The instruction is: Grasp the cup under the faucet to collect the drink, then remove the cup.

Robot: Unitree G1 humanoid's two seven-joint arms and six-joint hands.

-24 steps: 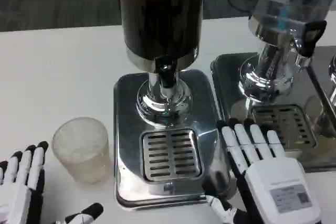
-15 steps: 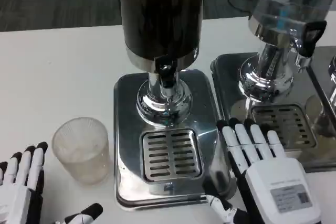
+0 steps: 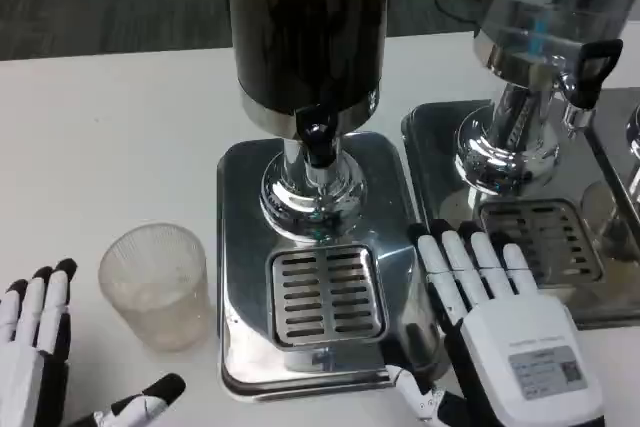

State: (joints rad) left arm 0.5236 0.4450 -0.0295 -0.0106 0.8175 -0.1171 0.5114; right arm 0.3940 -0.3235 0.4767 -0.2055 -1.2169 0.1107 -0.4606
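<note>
The cup (image 3: pixel 153 285), a frosted clear tumbler, stands upright on the white table (image 3: pixel 110 137) just beside the left edge of the dispenser's shiny base (image 3: pixel 240 247), not under the faucet (image 3: pixel 318 145). The dispenser (image 3: pixel 305 27) rises dark and tall at the middle of that base, with the slotted drip grate (image 3: pixel 327 293) in front of its stem. The left hand (image 3: pixel 40 362) lies near the cup on the side away from the base, fingers straight and spread, thumb out, holding nothing. The right hand (image 3: pixel 495 322) rests flat at the base's right edge, fingers straight and apart, empty. A second dispenser (image 3: pixel 530 37) stands to the right of the base.
</note>
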